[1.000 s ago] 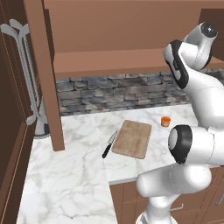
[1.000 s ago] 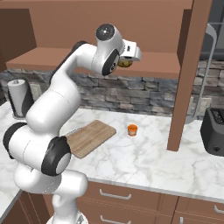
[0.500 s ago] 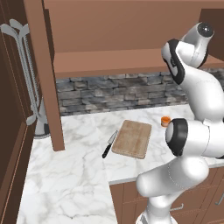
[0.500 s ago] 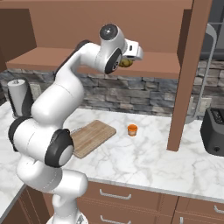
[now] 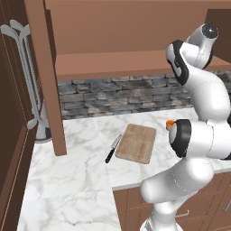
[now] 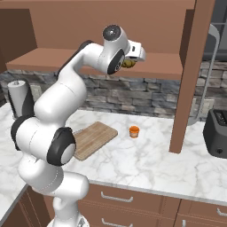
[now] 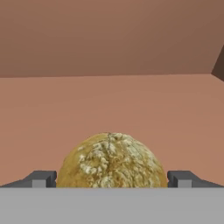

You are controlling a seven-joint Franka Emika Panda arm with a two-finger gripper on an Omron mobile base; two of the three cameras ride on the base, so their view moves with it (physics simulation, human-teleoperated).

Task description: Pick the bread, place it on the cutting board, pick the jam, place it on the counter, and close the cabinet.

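The bread, a knobbly yellowish-brown lump, sits on the shelf of the open cabinet. My gripper is open, with one fingertip on each side of the bread and not closed on it. From the right base view the bread peeks out just under the hand. The orange jam jar stands on the marble counter, right of the cutting board. From the left, the jam shows beside the arm and the cutting board lies flat.
A black-handled knife lies left of the board. The open cabinet door hangs edge-on to the right of the arm. A paper towel holder stands at the back left, a dark toaster at the right.
The arm has pushed the hand a little further into the cabinet, closer around the bread. The bread, jam and board have stayed where they were.
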